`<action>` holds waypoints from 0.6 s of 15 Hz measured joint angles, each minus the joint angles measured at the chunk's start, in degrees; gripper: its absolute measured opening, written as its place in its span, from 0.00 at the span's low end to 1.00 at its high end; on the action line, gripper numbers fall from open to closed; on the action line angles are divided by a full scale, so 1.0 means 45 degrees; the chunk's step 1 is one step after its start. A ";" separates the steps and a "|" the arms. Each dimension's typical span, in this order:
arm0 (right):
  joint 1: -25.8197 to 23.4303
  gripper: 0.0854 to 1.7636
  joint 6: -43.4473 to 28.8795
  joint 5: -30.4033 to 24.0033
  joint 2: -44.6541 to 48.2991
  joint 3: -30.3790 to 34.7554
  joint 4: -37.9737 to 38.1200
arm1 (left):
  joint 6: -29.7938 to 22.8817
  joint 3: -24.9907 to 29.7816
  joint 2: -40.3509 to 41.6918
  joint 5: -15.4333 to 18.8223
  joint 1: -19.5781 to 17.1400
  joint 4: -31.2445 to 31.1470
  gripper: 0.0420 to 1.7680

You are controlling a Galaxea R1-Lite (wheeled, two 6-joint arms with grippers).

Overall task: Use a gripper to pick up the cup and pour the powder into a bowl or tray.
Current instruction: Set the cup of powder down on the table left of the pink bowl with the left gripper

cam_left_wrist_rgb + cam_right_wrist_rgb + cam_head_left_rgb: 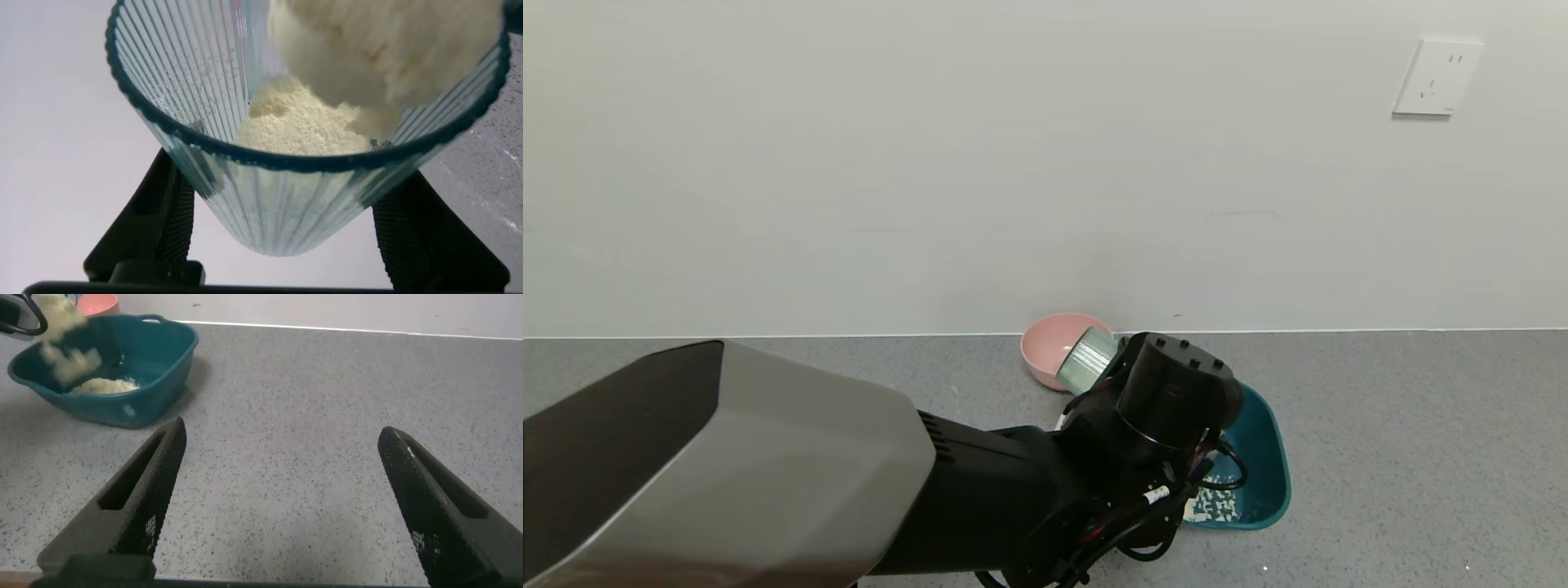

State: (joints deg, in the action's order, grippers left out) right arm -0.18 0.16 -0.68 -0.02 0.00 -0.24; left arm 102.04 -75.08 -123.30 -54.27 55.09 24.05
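Note:
My left gripper is shut on the ribbed pale blue-green cup, one black finger on each side. In the head view the cup is tipped on its side above the dark teal basin, its base toward the pink bowl. White powder lies inside the cup and a clump slides past its rim. In the right wrist view clumps of powder fall into the basin, where a pile lies. My right gripper is open and empty, well above the bare grey counter.
A round pink bowl stands against the white wall just behind the cup; it also shows in the right wrist view. The grey speckled counter stretches to the right of the basin. A few powder specks lie on it near the basin's front.

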 joint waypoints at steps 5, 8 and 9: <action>0.0000 0.97 0.0000 0.0005 0.0000 0.0000 0.0000 | -0.0011 0.0024 0.0000 0.0005 0.0003 0.0027 0.70; 0.0000 0.97 0.0000 0.0005 0.0000 0.0000 0.0000 | -0.0024 0.0024 0.0003 0.0000 0.0019 0.0043 0.70; 0.0000 0.97 0.0000 0.0005 0.0000 0.0000 0.0000 | -0.0035 0.0024 0.0003 0.0000 0.0024 0.0049 0.70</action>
State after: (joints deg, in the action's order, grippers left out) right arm -0.18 0.16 -0.66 -0.02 0.00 -0.24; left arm 101.88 -74.97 -123.28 -54.27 55.20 24.27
